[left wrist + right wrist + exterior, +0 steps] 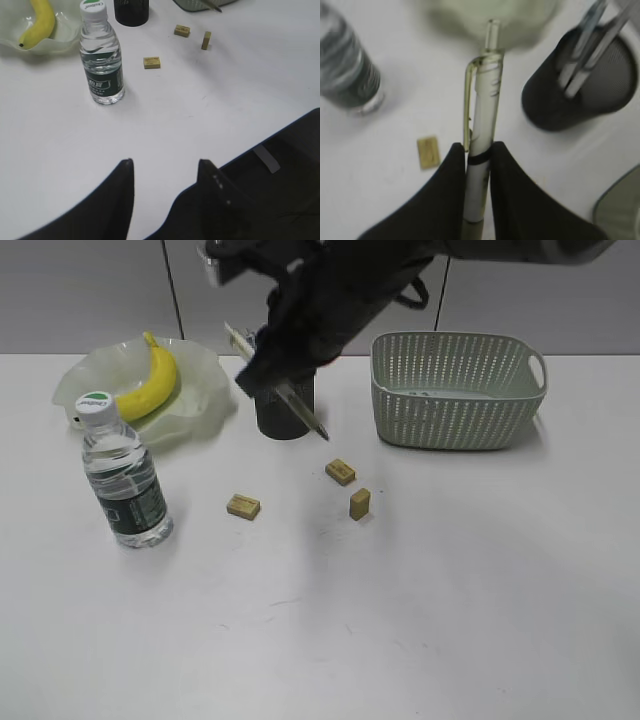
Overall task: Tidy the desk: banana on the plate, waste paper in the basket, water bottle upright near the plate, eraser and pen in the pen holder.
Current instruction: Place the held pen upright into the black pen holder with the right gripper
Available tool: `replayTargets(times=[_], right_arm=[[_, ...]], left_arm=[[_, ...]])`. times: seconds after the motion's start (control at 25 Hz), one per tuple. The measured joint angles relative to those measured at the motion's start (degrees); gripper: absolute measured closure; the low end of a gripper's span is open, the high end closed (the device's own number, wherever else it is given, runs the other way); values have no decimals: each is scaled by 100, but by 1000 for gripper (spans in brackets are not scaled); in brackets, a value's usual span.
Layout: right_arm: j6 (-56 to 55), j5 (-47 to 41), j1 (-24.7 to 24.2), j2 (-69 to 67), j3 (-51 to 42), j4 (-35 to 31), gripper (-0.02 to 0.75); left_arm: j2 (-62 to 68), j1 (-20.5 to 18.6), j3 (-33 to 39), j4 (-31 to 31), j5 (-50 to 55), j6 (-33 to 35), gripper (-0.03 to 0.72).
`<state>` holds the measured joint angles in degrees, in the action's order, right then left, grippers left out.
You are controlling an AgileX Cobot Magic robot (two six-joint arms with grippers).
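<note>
The banana (152, 380) lies in the pale green plate (205, 375) at the back left. The water bottle (125, 480) stands upright in front of the plate. My right gripper (268, 375) is shut on a white pen (295, 400) and holds it slanted in the air just in front of the black mesh pen holder (285, 415). In the right wrist view the jaws (479, 152) clamp the pen (484, 95), and the holder (580, 90) has two pens inside. Three tan erasers (243, 506) (340, 471) (360, 503) lie on the desk. My left gripper (165, 167) is open and empty. The waste paper is not visible.
The grey-green basket (455, 390) stands at the back right, beside the pen holder. The left wrist view shows the bottle (102, 60), the banana (40, 22) and the erasers (151, 62) far ahead of the left jaws, over bare white desk (400, 620).
</note>
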<state>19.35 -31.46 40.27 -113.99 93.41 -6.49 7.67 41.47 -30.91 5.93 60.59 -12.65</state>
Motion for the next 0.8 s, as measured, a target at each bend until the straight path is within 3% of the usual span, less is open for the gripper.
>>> replayTargets(times=[0.44, 0.8], right_arm=[[-409, 3146, -463, -578, 100, -81, 617], [-516, 4720, -534, -1395, 100, -371, 617]], left_arm=[[0, 0, 0, 17, 0, 0, 377], [0, 0, 0, 17, 0, 0, 377]])
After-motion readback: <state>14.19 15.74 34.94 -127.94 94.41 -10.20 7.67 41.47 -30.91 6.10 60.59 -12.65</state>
